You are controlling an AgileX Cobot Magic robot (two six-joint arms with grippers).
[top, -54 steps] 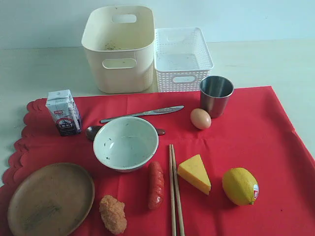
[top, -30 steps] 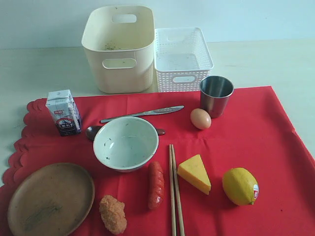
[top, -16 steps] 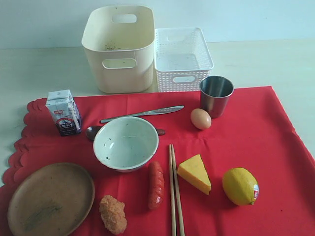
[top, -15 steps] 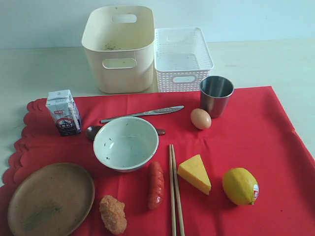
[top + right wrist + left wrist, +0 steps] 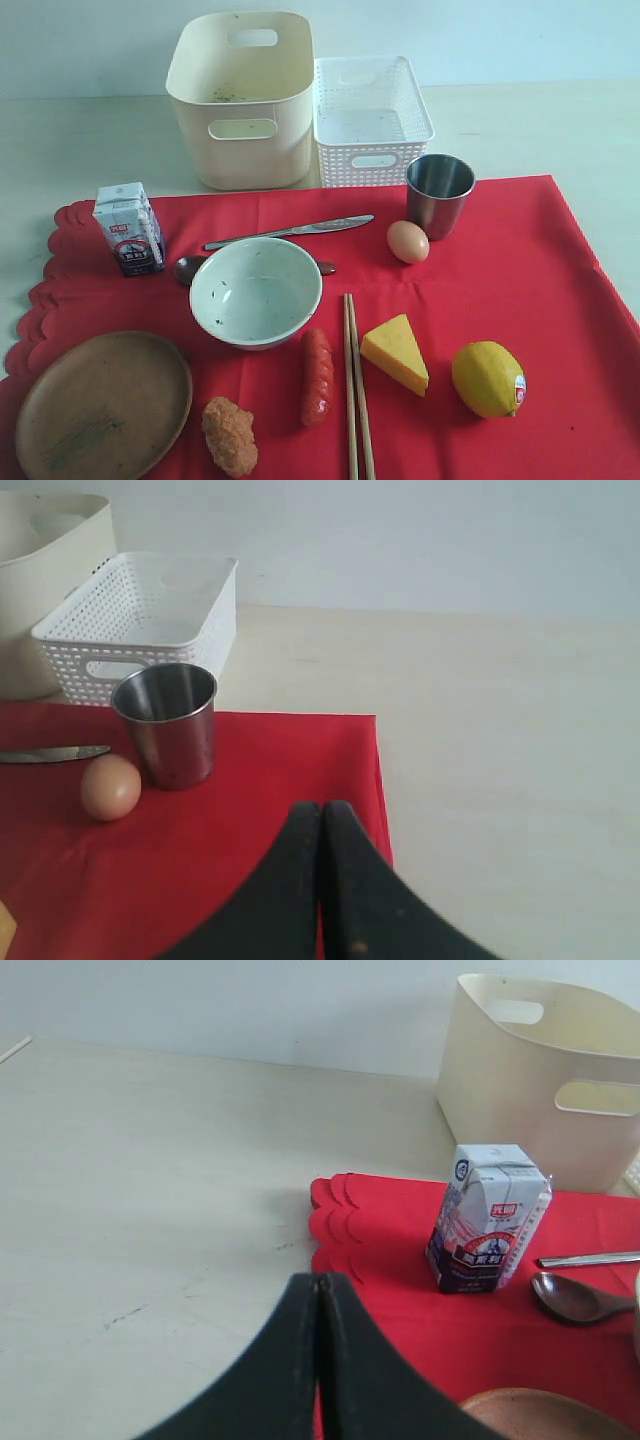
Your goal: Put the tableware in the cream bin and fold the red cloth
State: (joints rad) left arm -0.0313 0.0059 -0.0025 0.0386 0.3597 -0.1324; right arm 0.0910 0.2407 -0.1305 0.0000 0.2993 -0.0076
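The red cloth [image 5: 520,290] lies flat under everything. On it sit the white bowl [image 5: 256,291], wooden plate [image 5: 103,405], steel cup [image 5: 439,194], knife [image 5: 290,231], chopsticks [image 5: 355,390] and a dark spoon [image 5: 188,268] partly hidden behind the bowl. The cream bin [image 5: 243,98] stands empty behind the cloth. Neither arm shows in the exterior view. My left gripper [image 5: 317,1282] is shut and empty above the cloth's scalloped edge [image 5: 330,1225]. My right gripper [image 5: 322,808] is shut and empty over the cloth's other side, near the cup [image 5: 167,723].
A white lattice basket [image 5: 369,118] stands beside the cream bin. A milk carton [image 5: 129,228], egg [image 5: 407,241], sausage [image 5: 317,375], cheese wedge [image 5: 396,352], lemon [image 5: 488,378] and fried nugget [image 5: 230,436] share the cloth. Pale tabletop [image 5: 150,1180] surrounds it.
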